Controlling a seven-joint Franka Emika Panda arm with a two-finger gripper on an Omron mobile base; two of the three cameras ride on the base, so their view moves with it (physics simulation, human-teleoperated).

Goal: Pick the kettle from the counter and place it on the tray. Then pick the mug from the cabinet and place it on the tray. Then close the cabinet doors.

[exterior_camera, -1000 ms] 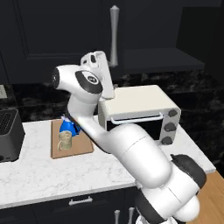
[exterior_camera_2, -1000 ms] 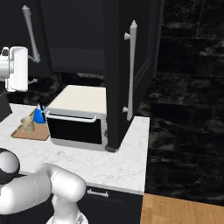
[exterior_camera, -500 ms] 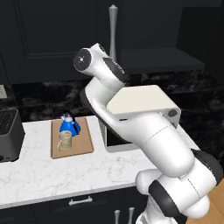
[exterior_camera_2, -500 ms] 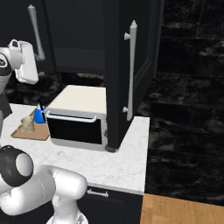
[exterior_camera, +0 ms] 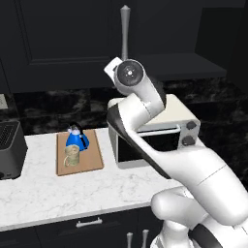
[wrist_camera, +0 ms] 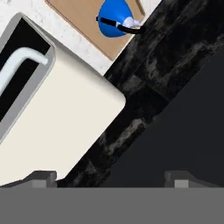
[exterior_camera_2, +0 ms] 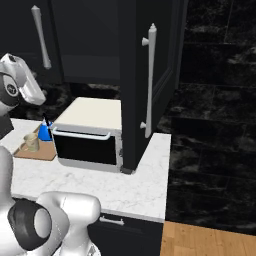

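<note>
One blue kettle [exterior_camera: 76, 139] and one beige mug [exterior_camera: 71, 155] stand together on one wooden tray [exterior_camera: 92, 162] on the marble bench [exterior_camera: 53, 189], beside one white toaster oven [exterior_camera: 177, 114]; gripper [wrist_camera: 109, 177] open, holding nothing

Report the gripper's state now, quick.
Gripper: open, holding nothing, fingertips wide apart above the toaster oven.

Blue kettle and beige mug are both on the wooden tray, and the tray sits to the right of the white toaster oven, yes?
Not quite. The blue cone-shaped kettle and beige mug do stand on the light-brown wooden tray, but the left base view shows the tray to the left of the white toaster oven, not its right.
</note>
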